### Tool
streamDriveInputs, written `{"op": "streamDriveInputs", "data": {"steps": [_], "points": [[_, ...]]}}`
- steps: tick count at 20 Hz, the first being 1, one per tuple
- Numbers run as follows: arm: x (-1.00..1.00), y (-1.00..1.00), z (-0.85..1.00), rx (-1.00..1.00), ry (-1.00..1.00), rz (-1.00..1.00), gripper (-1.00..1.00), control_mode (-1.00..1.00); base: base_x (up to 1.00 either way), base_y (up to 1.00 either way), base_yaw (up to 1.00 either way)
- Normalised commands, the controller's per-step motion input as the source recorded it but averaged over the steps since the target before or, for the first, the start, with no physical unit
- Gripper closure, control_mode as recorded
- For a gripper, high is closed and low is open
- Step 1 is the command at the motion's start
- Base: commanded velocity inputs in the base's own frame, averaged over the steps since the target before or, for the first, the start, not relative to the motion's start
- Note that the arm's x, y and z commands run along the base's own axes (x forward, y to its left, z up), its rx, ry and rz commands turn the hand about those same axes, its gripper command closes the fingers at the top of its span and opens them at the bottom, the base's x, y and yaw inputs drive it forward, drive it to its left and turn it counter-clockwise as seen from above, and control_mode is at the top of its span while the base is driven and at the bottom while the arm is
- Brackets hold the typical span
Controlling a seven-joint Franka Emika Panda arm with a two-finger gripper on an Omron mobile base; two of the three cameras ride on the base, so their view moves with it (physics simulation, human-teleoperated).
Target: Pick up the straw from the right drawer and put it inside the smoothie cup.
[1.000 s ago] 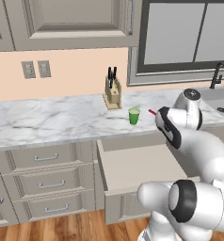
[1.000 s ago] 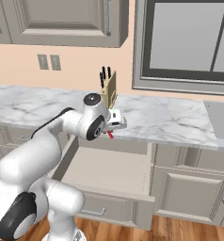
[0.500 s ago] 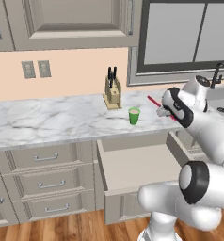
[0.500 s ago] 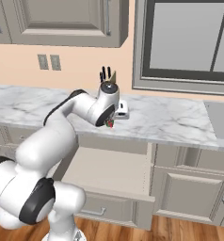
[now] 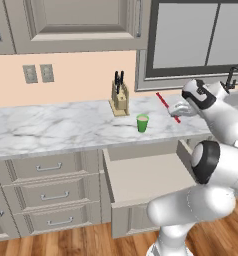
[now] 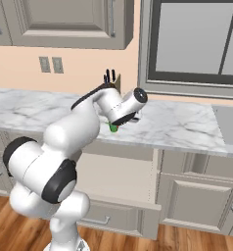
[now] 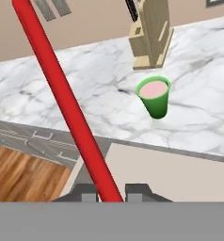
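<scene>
The straw (image 5: 168, 106) is a thin red stick held at a slant above the marble counter, with my gripper (image 5: 177, 108) shut on its lower part. In the hand view the straw (image 7: 62, 94) runs from between my fingertips (image 7: 88, 190) up to the top left. The smoothie cup (image 5: 142, 123) is a small green cup standing upright on the counter, to the left of the gripper and lower; the hand view shows pink filling in the smoothie cup (image 7: 155, 99). Below the counter, the right drawer (image 5: 146, 175) stands pulled open, its beige inside bare.
A wooden knife block (image 5: 120, 97) stands just behind the cup, close to the wall. Stacked narrower drawers (image 5: 46, 190) sit shut to the left. A faucet (image 5: 233, 75) and sink lie at the counter's right end. My own arm hides most of the cup (image 6: 113, 128) in the right base view.
The gripper has risen with the straw from beside the drawer to above the counter's front edge. The hand has turned, so the straw now points up and left.
</scene>
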Motion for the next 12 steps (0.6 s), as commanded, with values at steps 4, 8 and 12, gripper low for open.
{"op": "streamDriveInputs", "data": {"steps": [4, 8, 12], "points": [[0.38, 0.03, 0.00, 0.13, -0.13, 0.03, 1.00, -1.00, 0.00, 0.00, 0.00], [0.19, 0.13, 0.00, 0.01, -0.24, 0.00, 1.00, -1.00, 0.00, 0.00, 0.00], [0.04, 0.30, 0.00, 0.00, -0.33, 0.01, 1.00, -1.00, 0.00, 0.00, 0.00]]}}
